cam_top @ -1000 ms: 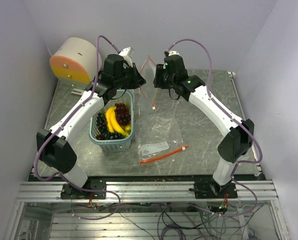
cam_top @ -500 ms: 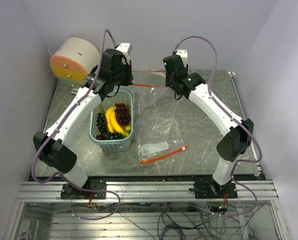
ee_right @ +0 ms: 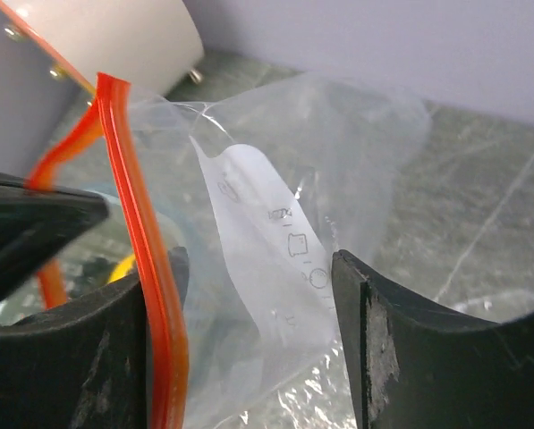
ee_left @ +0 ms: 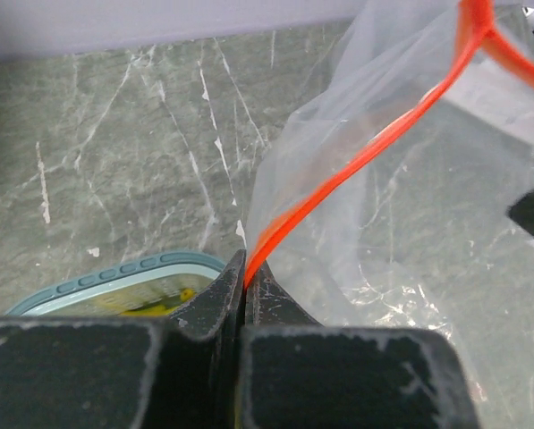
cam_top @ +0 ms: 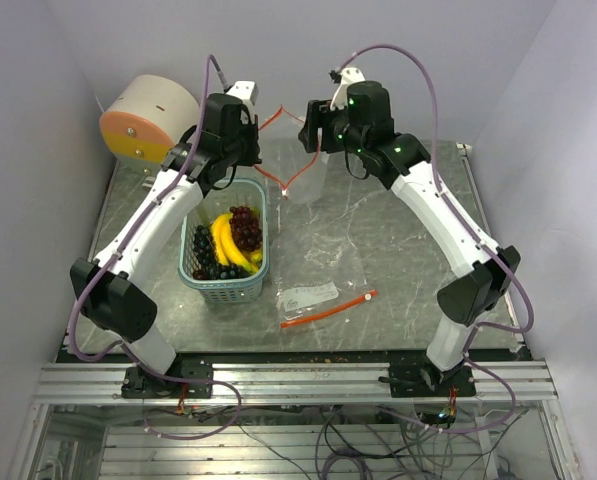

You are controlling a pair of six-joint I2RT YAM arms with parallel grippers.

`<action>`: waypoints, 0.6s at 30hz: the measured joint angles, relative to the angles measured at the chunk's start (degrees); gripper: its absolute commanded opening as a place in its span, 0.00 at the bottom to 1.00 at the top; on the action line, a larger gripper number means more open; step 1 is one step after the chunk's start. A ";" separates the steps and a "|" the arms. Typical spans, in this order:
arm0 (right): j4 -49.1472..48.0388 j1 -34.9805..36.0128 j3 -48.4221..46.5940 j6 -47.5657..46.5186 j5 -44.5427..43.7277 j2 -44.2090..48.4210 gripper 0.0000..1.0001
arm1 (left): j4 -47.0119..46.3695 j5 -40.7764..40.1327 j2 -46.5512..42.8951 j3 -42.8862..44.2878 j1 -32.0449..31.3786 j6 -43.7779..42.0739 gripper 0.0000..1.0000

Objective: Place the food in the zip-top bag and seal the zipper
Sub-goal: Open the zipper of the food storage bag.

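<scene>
A clear zip-top bag [cam_top: 303, 178] with an orange zipper hangs in the air between my two grippers, above the table's back. My left gripper [cam_top: 256, 140] is shut on the orange zipper edge [ee_left: 356, 161], pinched at the fingertips [ee_left: 244, 268]. My right gripper [cam_top: 313, 135] is open; the bag's film [ee_right: 275, 161] lies between its spread fingers [ee_right: 256, 259] and the zipper [ee_right: 132, 197] rests against its left finger. The food sits in a teal mesh basket [cam_top: 223, 292] below the left gripper: yellow bananas [cam_top: 223, 240], red-purple grapes [cam_top: 245, 228] and blue-black grapes [cam_top: 203, 250].
A round cream and orange drum [cam_top: 148, 120] stands at the back left. A second flat zip-top bag [cam_top: 323, 300] with an orange zipper lies on the table near the front centre. The basket rim [ee_left: 114, 273] shows just under the left fingers.
The bag's zipper edge was stretched flat and taut between the grippers. Now the right gripper is higher, and the edge sags in a V.
</scene>
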State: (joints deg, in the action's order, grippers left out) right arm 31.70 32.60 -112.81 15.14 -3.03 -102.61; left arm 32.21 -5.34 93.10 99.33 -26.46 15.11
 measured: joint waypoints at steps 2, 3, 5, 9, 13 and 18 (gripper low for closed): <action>-0.92 -0.02 -1.36 0.02 1.22 0.39 0.68 | -0.68 0.28 0.55 -0.02 0.00 0.33 0.07; -1.05 -0.02 -1.64 0.04 1.40 0.66 0.69 | -0.94 0.33 0.76 -0.02 0.00 0.35 0.07; -1.38 -0.02 -1.95 0.04 1.33 1.68 0.69 | -1.11 0.26 1.38 0.02 0.02 0.31 0.07; -1.51 -0.02 -3.06 0.09 1.09 3.39 0.73 | -1.03 -0.26 2.29 1.18 0.33 -0.02 0.07; -2.80 -0.11 -3.21 0.33 3.06 5.51 0.78 | -1.22 -0.85 2.29 2.56 1.73 -0.39 0.07; -4.39 -0.15 -3.21 0.79 7.54 6.73 0.78 | -1.51 -0.83 1.66 2.73 4.92 -0.55 0.07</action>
State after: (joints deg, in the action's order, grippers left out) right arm 27.31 32.45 -116.03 15.92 4.51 -95.88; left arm 30.70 -6.17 94.76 102.06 -21.54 14.57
